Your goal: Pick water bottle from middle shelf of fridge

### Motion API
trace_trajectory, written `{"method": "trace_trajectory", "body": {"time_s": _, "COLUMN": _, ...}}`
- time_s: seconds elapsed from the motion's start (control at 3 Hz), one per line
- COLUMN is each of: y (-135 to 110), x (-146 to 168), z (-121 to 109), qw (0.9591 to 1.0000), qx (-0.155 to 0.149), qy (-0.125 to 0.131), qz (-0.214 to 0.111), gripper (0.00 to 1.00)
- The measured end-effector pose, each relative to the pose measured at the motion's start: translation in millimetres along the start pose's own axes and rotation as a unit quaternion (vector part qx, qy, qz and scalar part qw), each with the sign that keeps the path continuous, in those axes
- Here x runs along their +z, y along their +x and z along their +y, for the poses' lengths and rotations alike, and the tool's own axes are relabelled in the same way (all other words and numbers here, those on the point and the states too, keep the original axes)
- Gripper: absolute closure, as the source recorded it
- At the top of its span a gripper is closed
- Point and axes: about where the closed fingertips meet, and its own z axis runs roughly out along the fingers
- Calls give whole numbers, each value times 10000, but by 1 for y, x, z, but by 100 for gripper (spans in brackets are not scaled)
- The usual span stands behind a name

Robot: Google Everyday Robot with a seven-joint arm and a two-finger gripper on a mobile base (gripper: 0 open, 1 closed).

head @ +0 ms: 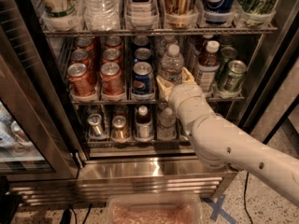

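The water bottle (172,64), clear with a white cap, stands in the fourth lane of the middle shelf (117,100) of the fridge (140,169). My gripper (175,80) reaches in from the lower right. Its two pale fingers sit against the bottle's lower part, one on each side, and they hide its base. The bottle is upright on the rack. Red cans (81,78) and a blue Pepsi can (142,78) stand to its left. A dark-liquid bottle with a white cap (207,69) and green cans (232,76) stand to its right.
The upper rack (159,31) of cups and big bottles hangs just above the bottle's cap. Small cans and bottles (120,127) fill the lower rack. The open glass door (28,125) stands at the right. A clear bin (154,211) sits on the floor in front.
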Motion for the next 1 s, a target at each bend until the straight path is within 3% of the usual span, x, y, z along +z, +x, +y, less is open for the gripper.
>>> {"method": "trace_trajectory", "body": {"time_s": 0.33, "y": 0, "x": 0, "z": 0, "qw": 10000, "qx": 0, "qy": 0, "qz": -1, "gripper": 98}}
{"method": "trace_trajectory", "body": {"time_s": 0.67, "y": 0, "x": 0, "z": 0, "qw": 10000, "qx": 0, "qy": 0, "qz": -3, "gripper": 100}}
{"method": "trace_trajectory", "body": {"time_s": 1.0, "y": -17, "x": -13, "z": -9, "qw": 9999, "qx": 59, "qy": -90, "qz": -92, "gripper": 100}}
